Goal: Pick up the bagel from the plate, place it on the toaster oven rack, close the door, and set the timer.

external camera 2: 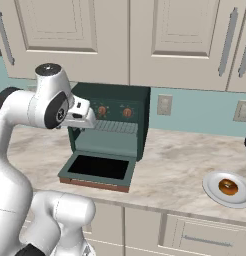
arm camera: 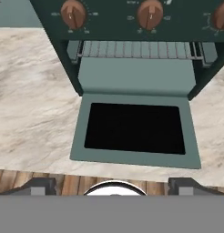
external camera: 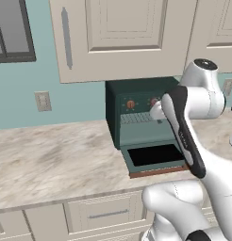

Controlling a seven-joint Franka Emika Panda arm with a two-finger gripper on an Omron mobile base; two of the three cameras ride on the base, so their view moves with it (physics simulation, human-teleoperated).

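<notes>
Marble-patterned bench (external camera 2: 185, 165) in beige and grey runs along a pale teal wall (external camera: 23, 94), with cream cabinets (external camera 2: 75, 30) above and cream drawers (external camera: 103, 214) below. Two wall sockets (external camera 2: 164, 104) sit on the teal strip to the right of the dark green toaster oven (external camera 2: 122, 100), which stands against the wall under the cabinets. Its door (arm camera: 134, 129) lies folded down flat on the bench, black glass facing up, and the toaster oven rack (arm camera: 136, 49) shows as a wire grid inside the cavity below the copper knobs. The pincer (arm camera: 114, 186) hangs in front of the open oven, fingers spread wide and holding nothing. Well to the right, near the bench's front edge, the bagel (external camera 2: 228, 187) rests on the plate (external camera 2: 213, 189).
</notes>
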